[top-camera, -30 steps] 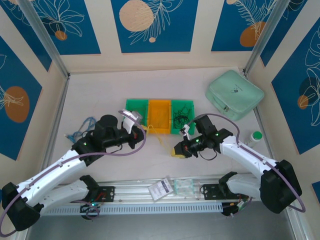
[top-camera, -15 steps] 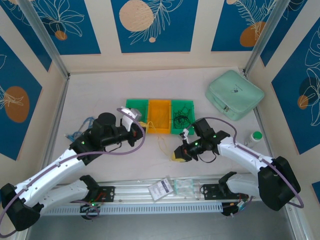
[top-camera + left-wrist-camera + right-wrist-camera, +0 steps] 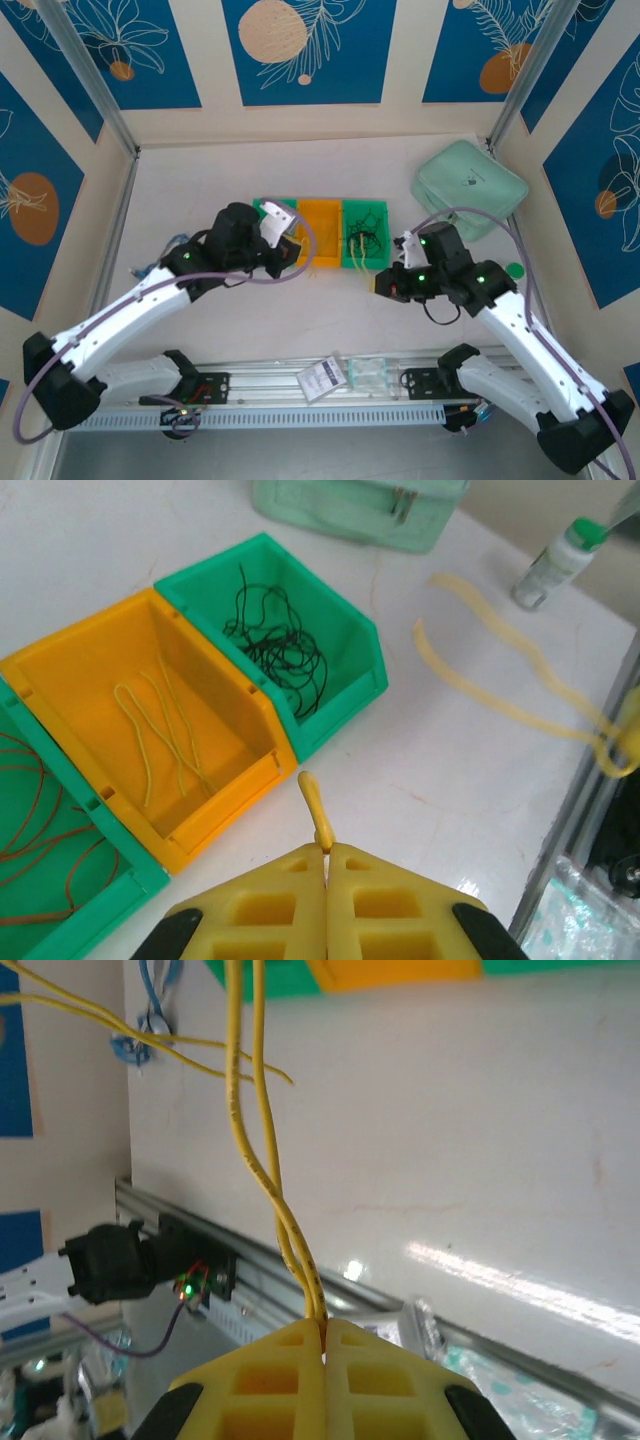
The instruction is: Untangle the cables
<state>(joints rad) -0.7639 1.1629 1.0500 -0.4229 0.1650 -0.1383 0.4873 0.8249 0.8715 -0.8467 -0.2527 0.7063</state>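
While both arms are reaching over the white bench (image 3: 200, 180), the left claw (image 3: 327, 848) is squeezing shut on the end of a pale yellow cable (image 3: 314, 802), a short stub of which is sticking out past the fingertips. It is hovering just in front of 3 bins standing side by side. The orange bin (image 3: 230, 805) in the middle is holding loose yellow cables (image 3: 150, 735), the right green bin (image 3: 340, 705) is holding a knot of black cables (image 3: 285, 650), and the left green bin (image 3: 100, 900) is holding reddish-brown cables (image 3: 45, 837). The right claw (image 3: 325, 1322) is also clamping shut, gripping 2 yellow strands (image 3: 262, 1160) that are twisting around each other and rising clear of the bench toward the bins. In the left wrist view a blurred yellow loop is trailing toward the right claw. A mint case (image 3: 470, 187) is lying beyond the bins, a green-capped bottle (image 3: 553, 560) is standing near it, and a blue cord (image 3: 150, 1020) is lying at the far left.
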